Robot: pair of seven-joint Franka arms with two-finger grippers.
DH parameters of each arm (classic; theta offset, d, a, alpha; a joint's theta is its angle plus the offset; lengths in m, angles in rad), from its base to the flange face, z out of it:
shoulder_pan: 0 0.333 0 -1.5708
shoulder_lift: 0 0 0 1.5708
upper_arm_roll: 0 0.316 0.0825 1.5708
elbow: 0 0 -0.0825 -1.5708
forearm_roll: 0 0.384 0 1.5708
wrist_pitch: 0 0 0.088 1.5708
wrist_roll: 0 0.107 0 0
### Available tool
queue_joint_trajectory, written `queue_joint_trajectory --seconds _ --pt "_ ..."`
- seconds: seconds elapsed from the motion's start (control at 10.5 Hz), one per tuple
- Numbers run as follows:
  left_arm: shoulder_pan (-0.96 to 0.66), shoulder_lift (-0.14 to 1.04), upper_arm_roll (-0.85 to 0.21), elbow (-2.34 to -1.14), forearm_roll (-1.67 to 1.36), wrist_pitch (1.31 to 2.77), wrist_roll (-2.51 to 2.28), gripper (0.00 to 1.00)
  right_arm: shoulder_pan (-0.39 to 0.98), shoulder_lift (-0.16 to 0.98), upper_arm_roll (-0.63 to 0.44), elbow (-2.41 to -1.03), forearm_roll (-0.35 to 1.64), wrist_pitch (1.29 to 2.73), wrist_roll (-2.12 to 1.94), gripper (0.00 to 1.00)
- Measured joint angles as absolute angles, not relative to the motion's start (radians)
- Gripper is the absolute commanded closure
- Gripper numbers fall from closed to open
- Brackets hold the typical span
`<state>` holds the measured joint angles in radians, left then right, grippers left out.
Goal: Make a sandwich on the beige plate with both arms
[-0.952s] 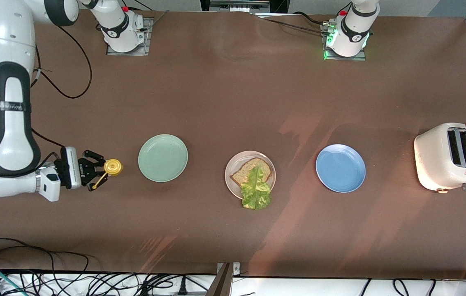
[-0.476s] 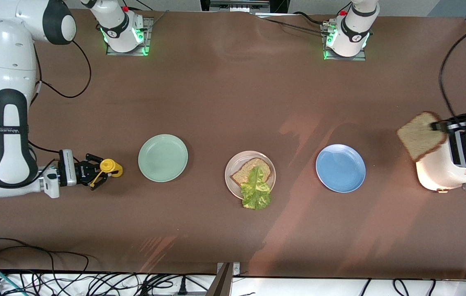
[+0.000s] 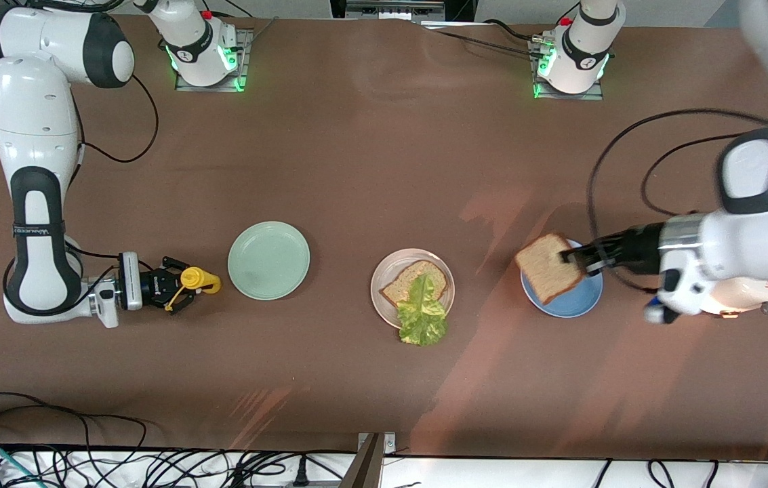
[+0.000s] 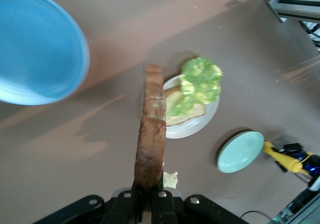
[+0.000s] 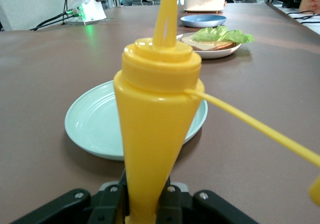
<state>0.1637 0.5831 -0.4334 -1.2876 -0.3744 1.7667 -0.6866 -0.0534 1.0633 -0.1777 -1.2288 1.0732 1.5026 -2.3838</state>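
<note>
- Pinching a toast slice (image 3: 549, 267), the left gripper (image 3: 577, 258) hangs over the blue plate (image 3: 570, 303).
- Right gripper (image 3: 177, 285), jaws clamping a yellow bottle (image 3: 198, 278), sits beside the mint plate (image 3: 268, 260).
- Beige plate (image 3: 381, 298), mid-table, holds toast (image 3: 400, 283) and lettuce (image 3: 422, 316).

A robotics lab, not a kitchen. Two white jointed robot arms are standing bolted on metal base plates (image 3: 211, 68) at the frame's top, green status lights glowing. Black cables (image 3: 85, 468) are tangling along the bottom edge. A brown paper-covered table (image 3: 370, 156) is filling the frame. The right wrist view is showing desks and seated people in the background.
</note>
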Motion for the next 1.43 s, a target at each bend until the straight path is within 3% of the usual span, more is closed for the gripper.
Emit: queue_joint_trajectory --seconds 0.1,0.48,0.95,1.43 --pt "0.114 0.616 -0.434 -1.288 -0.384 1.858 -0.724 1.0 -0.054 1.065 -0.178 -1.229 1.079 1.501 -2.384 0.01" --pt "-0.041 0.717 -0.433 -1.288 -0.386 2.193 -0.84 1.0 -0.063 1.07 -0.195 -1.229 1.095 1.503 -2.384 0.0" --pt "-0.127 0.818 -0.432 -1.289 -0.386 2.327 -0.841 1.0 -0.068 1.046 -0.314 -1.209 1.038 1.493 -2.384 0.0" --pt "-0.144 0.834 -0.432 -1.289 -0.386 2.332 -0.841 0.98 -0.07 0.777 -0.328 -1.203 0.585 1.502 -1.8 0.0"
